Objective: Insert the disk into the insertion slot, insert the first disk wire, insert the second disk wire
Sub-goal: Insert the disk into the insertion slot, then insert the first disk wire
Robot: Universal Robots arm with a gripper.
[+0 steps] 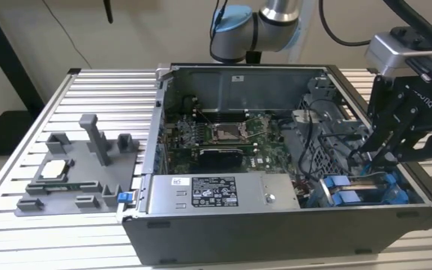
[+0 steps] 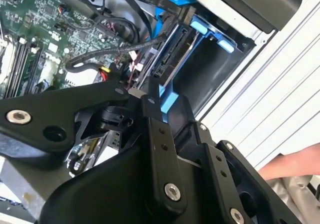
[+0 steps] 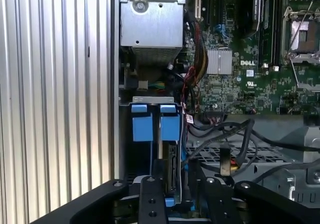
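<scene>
White lettering marks the motherboard (image 3: 240, 81); the fine print of the sticker (image 1: 214, 193) on the grey box (image 1: 276, 191) at its six o'clock is illegibly small.

Exterior view: set high and off the arm, aimed down and across at the open computer case (image 1: 276, 236) on the ribbed table (image 1: 88, 84); the whole case is taken in from middle range.
First wrist view: carried on the arm and pointed straight down past the gripper (image 3: 180, 194); the drive cage (image 3: 150, 134) is caught close, with the motherboard (image 3: 240, 74) beyond it.
Second wrist view: mounted tight behind the gripper linkage and tilted obliquely; the drive cage (image 2: 210, 69) is seen slantwise, very near.
Shared ground: drive cage and motherboard are covered by all three views.
</scene>
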